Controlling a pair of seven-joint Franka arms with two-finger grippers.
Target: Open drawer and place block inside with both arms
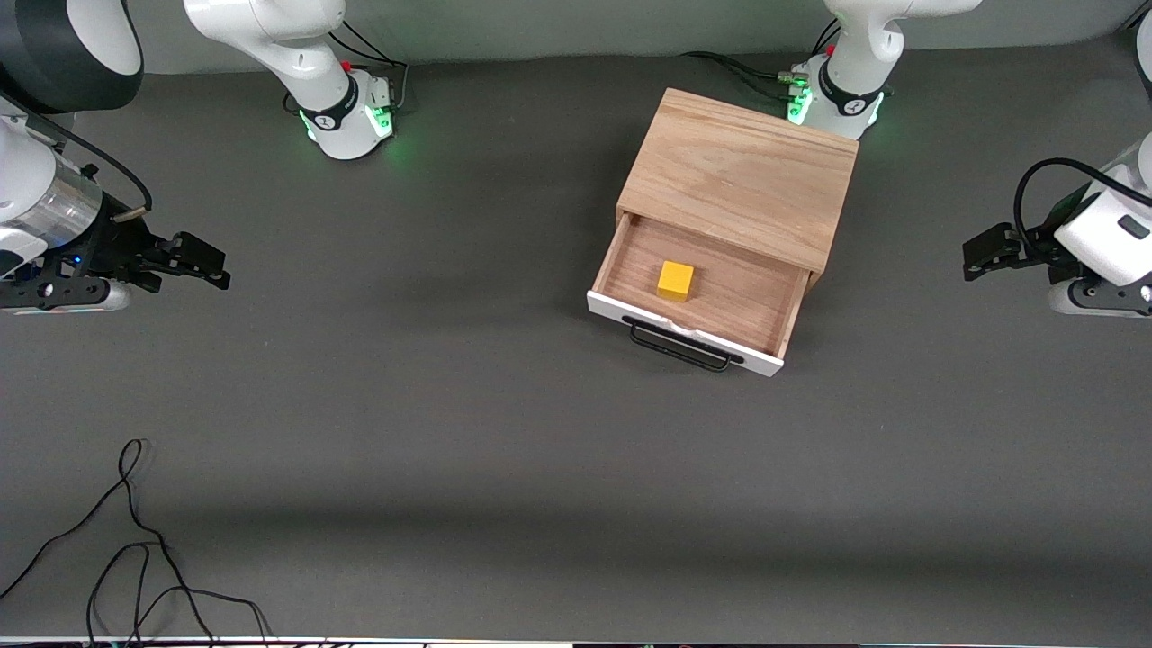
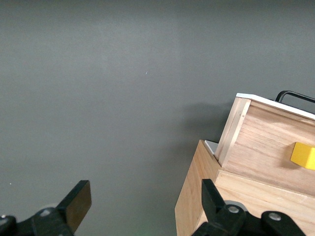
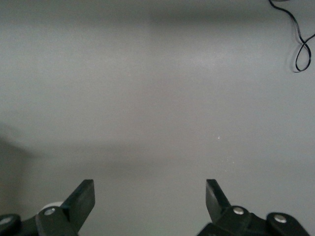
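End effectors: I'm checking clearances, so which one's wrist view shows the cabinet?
The left end effector: its wrist view shows the cabinet, open drawer and block. The right end effector sees only table and part of the loose black cable.

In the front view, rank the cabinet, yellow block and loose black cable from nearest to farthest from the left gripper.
From the left gripper, open at its table end:
1. Cabinet, closest.
2. Block, in the open drawer.
3. Cable, toward the right arm's end, nearest the camera.
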